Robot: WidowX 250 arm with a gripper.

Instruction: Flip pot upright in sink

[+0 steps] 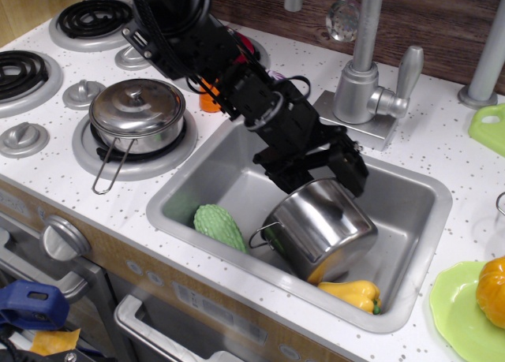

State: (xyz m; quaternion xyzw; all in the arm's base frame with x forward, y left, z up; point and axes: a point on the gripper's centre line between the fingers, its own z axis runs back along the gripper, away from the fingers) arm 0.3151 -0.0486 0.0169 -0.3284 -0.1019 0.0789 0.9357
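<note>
The shiny steel pot (319,229) lies tilted in the grey sink (410,190). Its open end is raised toward the back. Its bottom faces down toward the front right and rests by a yellow pepper (353,292). One wire loop handle sticks out at its left side. My black gripper (325,173) reaches down from the upper left and sits right on the pot's raised upper edge, touching it. The fingertips blend into the dark gripper body, so how the jaws stand does not show.
A green bumpy vegetable (220,225) lies in the sink's left part. A lidded steel pot with a long wire handle (136,114) sits on the near burner. The faucet (364,70) stands behind the sink. A green plate with an orange fruit (473,299) is at the right.
</note>
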